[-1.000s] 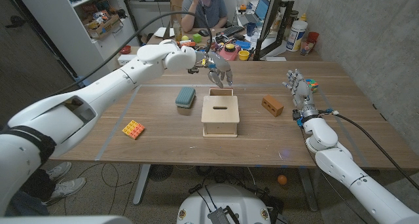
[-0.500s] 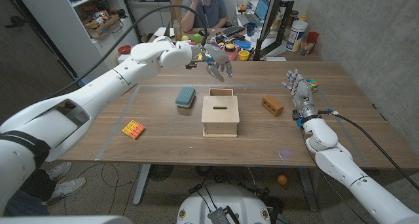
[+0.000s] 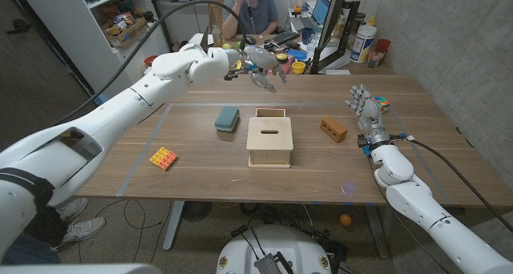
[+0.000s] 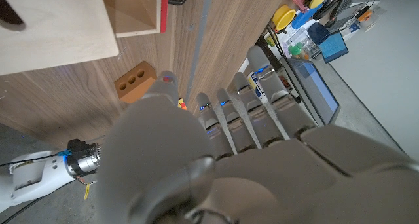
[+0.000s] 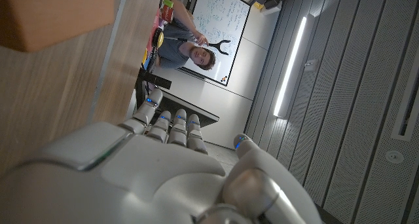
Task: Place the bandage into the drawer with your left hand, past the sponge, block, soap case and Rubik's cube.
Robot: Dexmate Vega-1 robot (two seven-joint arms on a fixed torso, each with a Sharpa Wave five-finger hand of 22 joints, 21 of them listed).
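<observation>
The left hand (image 3: 261,66) was raised past the drawer's (image 3: 269,112) far edge, fingers spread, seemingly holding nothing; the right hand (image 3: 365,107) stood released.

Palm of right hand (image 5: 170,165), fingers (image 5: 175,122) extended, wooden table (image 5: 72,67), seated person (image 5: 190,52) beyond

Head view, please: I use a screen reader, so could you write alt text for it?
The robot's left hand hangs above the table's far edge, beyond a wooden box whose drawer stands open. A blue-green sponge, a brick-coloured block and an orange block lie around the box; the right hand waits at the right.
</observation>
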